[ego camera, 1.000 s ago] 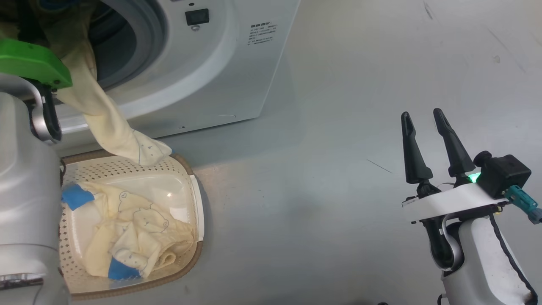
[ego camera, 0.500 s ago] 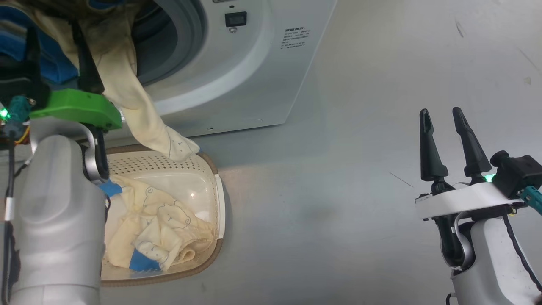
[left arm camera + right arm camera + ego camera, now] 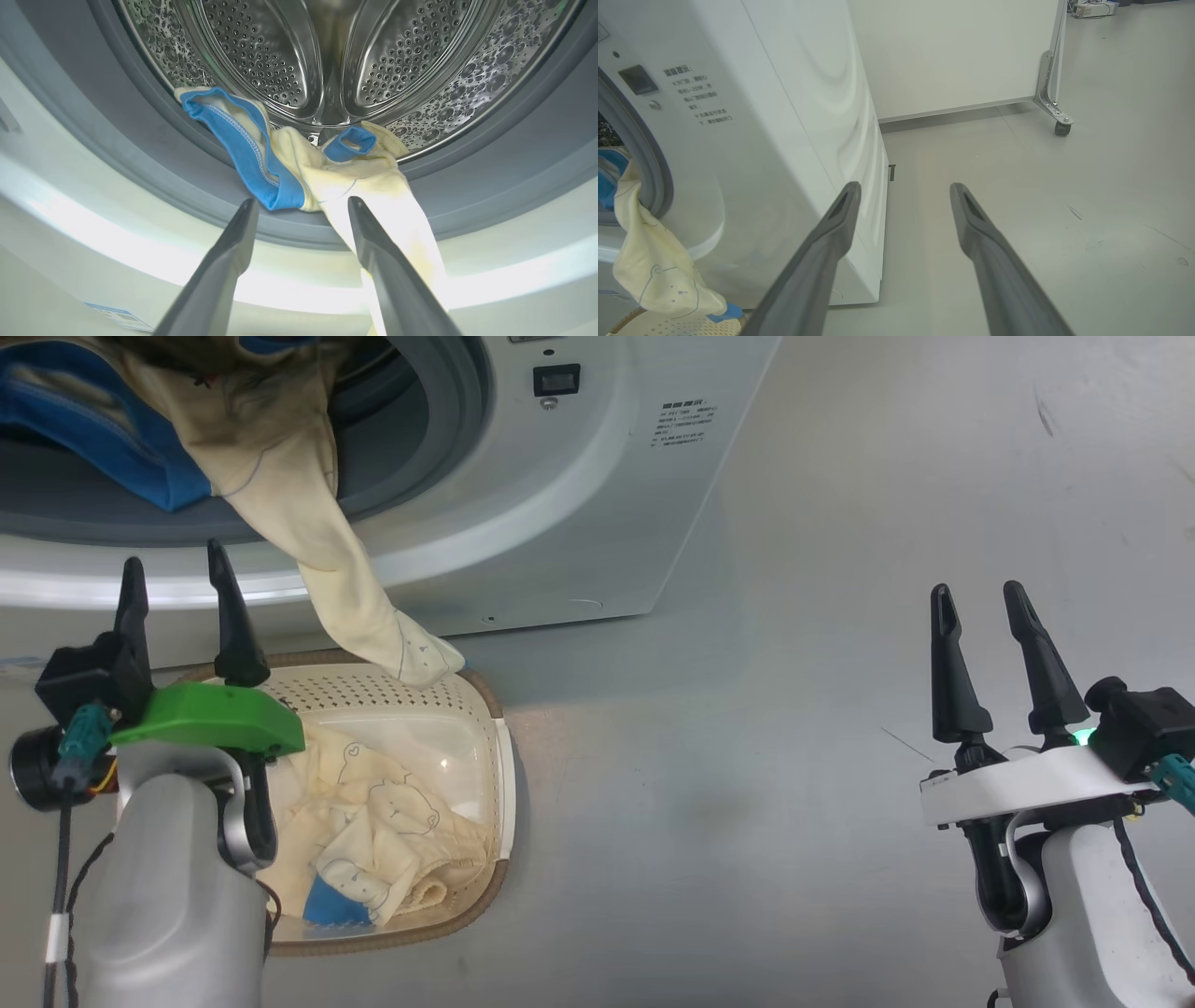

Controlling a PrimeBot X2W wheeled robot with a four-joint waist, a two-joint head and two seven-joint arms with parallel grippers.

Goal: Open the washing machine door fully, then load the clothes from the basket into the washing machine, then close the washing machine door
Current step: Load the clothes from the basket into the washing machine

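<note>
Left fingers (image 3: 229, 616): released, spread wide, nothing between them. Low at the left, just near the washing machine (image 3: 597, 476) front, above the far-left rim of the basket (image 3: 490, 709). Aimed into the open porthole in the left wrist view, toward the perforated drum (image 3: 261, 56).

Right fingers (image 3: 948, 663): released too, spread and empty. Well apart at the right over bare floor (image 3: 747, 756), right of the machine; pointed past its side toward a white panel (image 3: 957, 51) on a caster (image 3: 1059, 128).

Clothes, two pieces:
- hanging garment (image 3: 345, 588): cream-yellow, half out of the porthole. Blue-trimmed end bunched on the grey rubber ring (image 3: 140, 154) at the drum mouth. Long leg draped down the machine front, foot end touching the basket's far rim. Overlapped by one left finger in the left wrist view; contact impossible to tell.
- basket garment (image 3: 373, 831): crumpled inside the basket, bear line drawings up, blue cuff at the near side.

Basket on the floor at the left, just near the machine front. Blue sticker (image 3: 117, 317) low on the machine, below the porthole.
</note>
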